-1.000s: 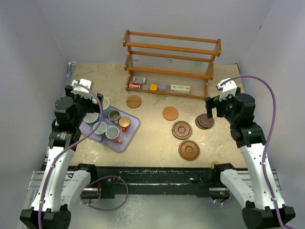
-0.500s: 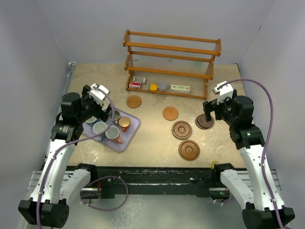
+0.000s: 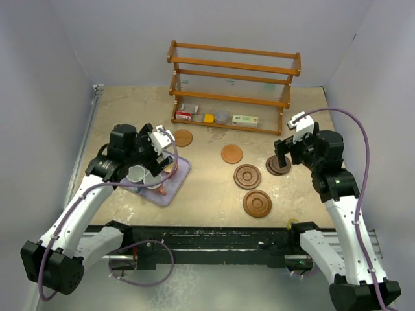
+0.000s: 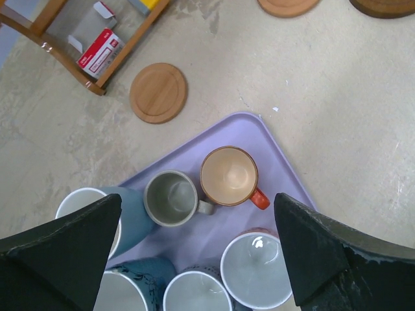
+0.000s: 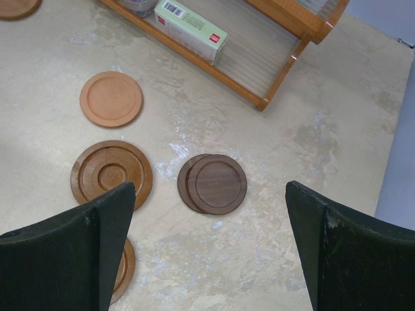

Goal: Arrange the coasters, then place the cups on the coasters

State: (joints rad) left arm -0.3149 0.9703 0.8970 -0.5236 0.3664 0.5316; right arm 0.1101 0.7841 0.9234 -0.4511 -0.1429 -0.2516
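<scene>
Several cups stand on a lavender tray [image 4: 266, 139]: a copper-orange cup [image 4: 229, 175], a grey-green cup [image 4: 170, 197] and pale blue cups [image 4: 257, 269]. My left gripper [image 4: 198, 214] hangs open above them, holding nothing. It shows over the tray [image 3: 176, 184] in the top view as the left gripper [image 3: 163, 157]. Two dark brown coasters [image 5: 214, 183] lie overlapped on the table. My right gripper [image 5: 211, 194] is open above them, empty. A grooved coaster [image 5: 111, 175] and a light coaster [image 5: 111, 98] lie to their left. Another light coaster [image 4: 158, 92] sits beyond the tray.
A wooden rack [image 3: 233, 84] stands at the back, with small boxes [image 5: 190, 24] on its lowest shelf. A second grooved coaster [image 3: 257, 203] lies near the front edge. Grey walls close in the table on both sides.
My left arm has swung right and down, bringing its open gripper over the cups on the tray. The right gripper has shifted slightly left over the dark coasters.
</scene>
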